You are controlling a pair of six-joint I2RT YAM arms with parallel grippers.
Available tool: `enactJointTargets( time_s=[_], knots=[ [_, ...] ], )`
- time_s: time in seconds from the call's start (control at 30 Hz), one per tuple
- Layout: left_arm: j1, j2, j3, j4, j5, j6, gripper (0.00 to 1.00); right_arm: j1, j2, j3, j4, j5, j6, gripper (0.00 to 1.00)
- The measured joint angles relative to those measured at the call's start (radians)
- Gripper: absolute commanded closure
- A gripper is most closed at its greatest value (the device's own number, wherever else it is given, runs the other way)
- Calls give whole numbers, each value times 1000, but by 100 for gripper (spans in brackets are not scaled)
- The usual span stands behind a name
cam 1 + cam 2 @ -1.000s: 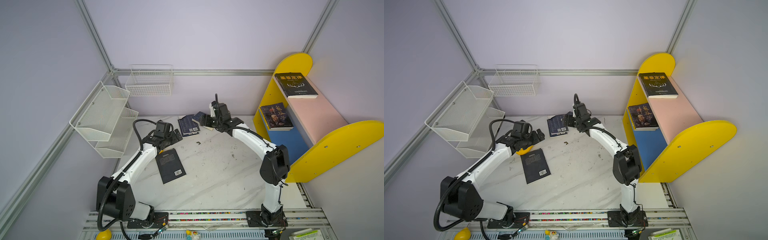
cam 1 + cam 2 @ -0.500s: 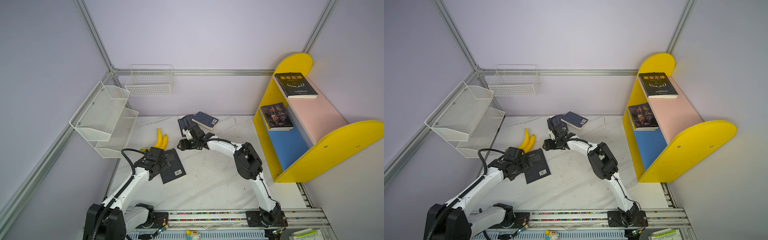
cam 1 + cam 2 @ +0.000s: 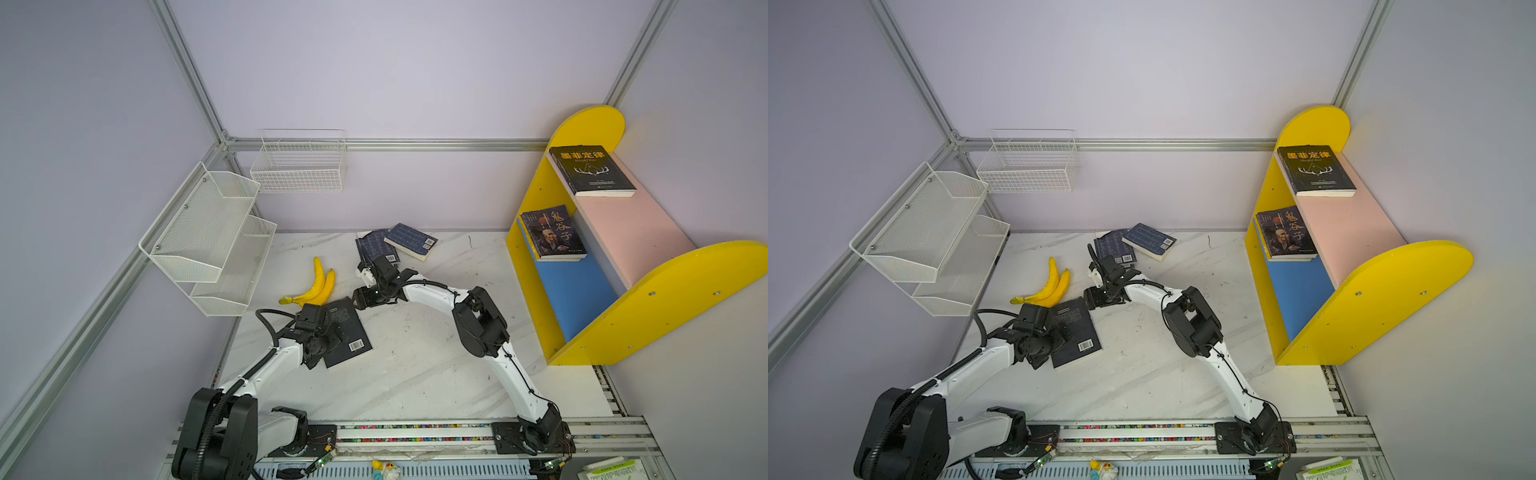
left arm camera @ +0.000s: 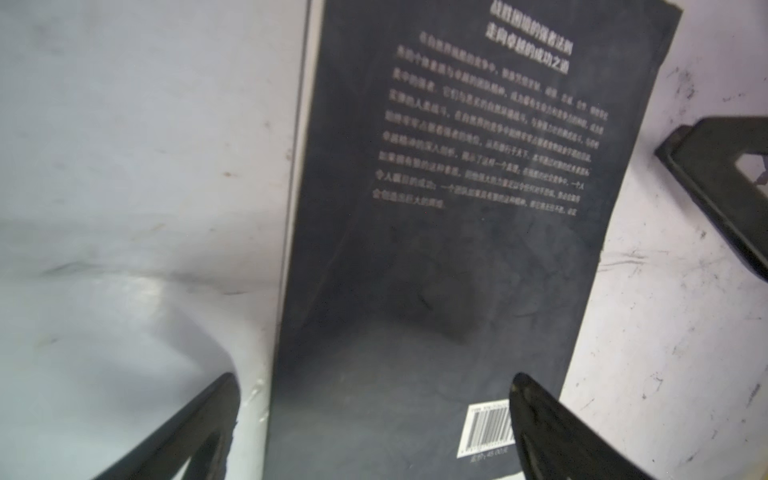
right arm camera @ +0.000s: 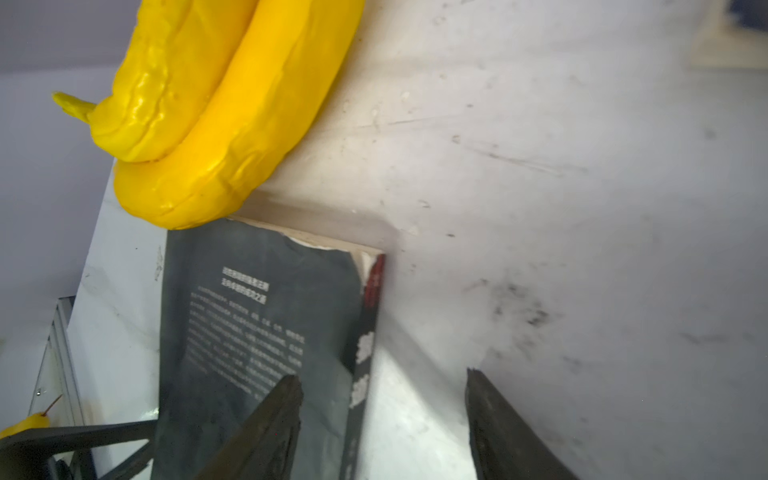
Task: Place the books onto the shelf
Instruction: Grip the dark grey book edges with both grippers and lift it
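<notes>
Lying back cover up on the marble surface [image 3: 415, 374], the black book [image 3: 347, 332] [image 4: 457, 249] [image 5: 257, 332] has one corner against the bananas [image 5: 232, 104]. The left claw [image 4: 374, 386] is spread wide over the barcode end, grasping nothing. The right claw [image 5: 382, 382] straddles the spine edge at the opposite end, jaws apart, nothing pinched. Two navy books [image 3: 409, 241] overlap near the back wall. Two dark books [image 3: 592, 170] rest on the shelf [image 3: 665, 299], one on each board.
</notes>
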State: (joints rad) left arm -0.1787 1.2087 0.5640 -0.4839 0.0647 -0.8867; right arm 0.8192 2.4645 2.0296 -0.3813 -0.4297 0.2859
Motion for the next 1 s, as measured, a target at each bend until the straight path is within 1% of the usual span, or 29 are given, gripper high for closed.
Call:
enactJointTargets(
  time_s=[0.07, 0.17, 0.23, 0.33, 0.43, 0.57, 0.63, 0.8, 0.93, 1.0],
  knots=[
    [4, 18, 0, 52, 31, 16, 0, 24, 23, 46, -38, -5, -24, 36],
    [11, 56, 5, 128, 89, 43, 1, 46, 26, 61, -74, -12, -47, 36],
    [16, 87, 13, 161, 126, 63, 1, 44, 26, 61, -74, -19, -50, 36],
    [22, 142, 42, 205, 188, 92, 2, 3, 7, 24, -61, -63, -30, 40],
    [21, 200, 77, 264, 254, 117, 2, -62, -61, -114, 16, -125, 55, 43],
    [21, 248, 83, 353, 328, 130, 2, -142, -183, -370, 209, -251, 234, 46],
    [21, 272, 88, 391, 360, 127, 2, -164, -228, -455, 287, -286, 309, 46],
    [26, 360, 145, 453, 417, 101, 3, -185, -271, -510, 412, -292, 397, 52],
    [25, 438, 189, 533, 480, 74, 3, -172, -278, -515, 447, -319, 425, 54],
    [27, 457, 195, 560, 505, 61, 3, -164, -279, -512, 448, -303, 436, 58]
  ],
)
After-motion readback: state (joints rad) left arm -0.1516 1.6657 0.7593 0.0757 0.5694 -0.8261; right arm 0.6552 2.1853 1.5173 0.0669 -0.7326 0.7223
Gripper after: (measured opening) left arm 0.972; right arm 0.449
